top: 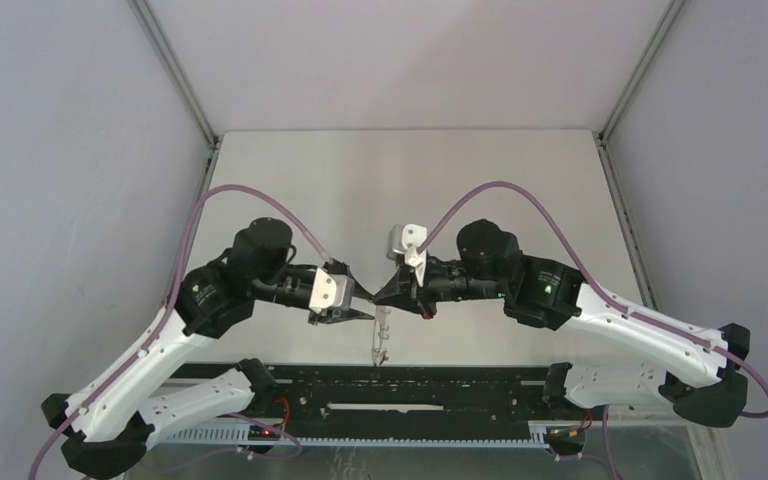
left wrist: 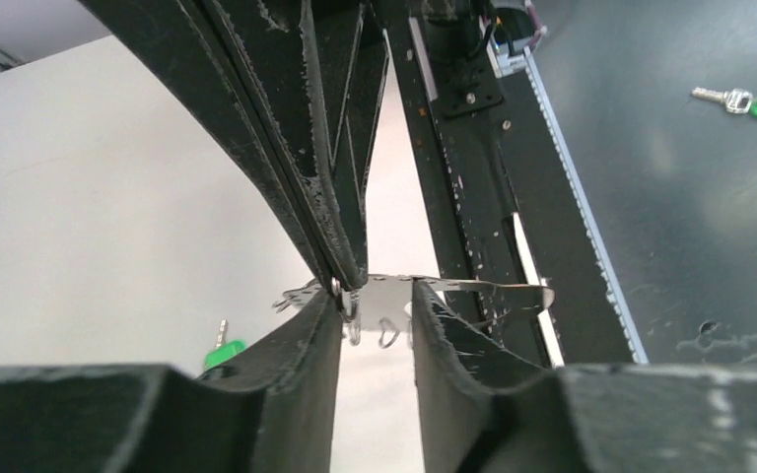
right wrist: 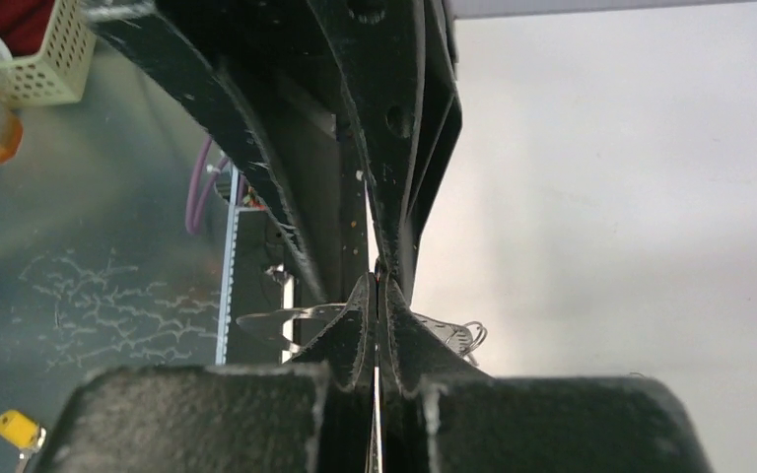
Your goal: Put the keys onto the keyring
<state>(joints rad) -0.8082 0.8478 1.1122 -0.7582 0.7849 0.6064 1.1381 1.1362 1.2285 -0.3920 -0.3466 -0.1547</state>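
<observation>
We see both arms meet over the middle of the counter (top: 290, 190), their tips almost nose to nose. The right gripper (right wrist: 378, 288) is closed: its two fingers press together with the thin band of the keyring (left wrist: 473, 286) pinched edge-on between them, and the band sticks out to either side of the tips. The keyring is held up off the counter, between the two grippers, and its small wire loops (left wrist: 386, 335) dangle under the band. The left gripper (left wrist: 375, 296) stands open, with a clear gap between its fingers. The band crosses that gap right at the fingertips, and we cannot tell whether either pad actually touches it. The right gripper bites the band just beside one of the left gripper's fingers. One of the keys, the green-headed key (left wrist: 225, 353), lies flat on the counter below, well apart from the ring and in neither gripper. In the top view the ring shows as a thin, pale strip running from where the tips meet down toward the dark rail.
</observation>
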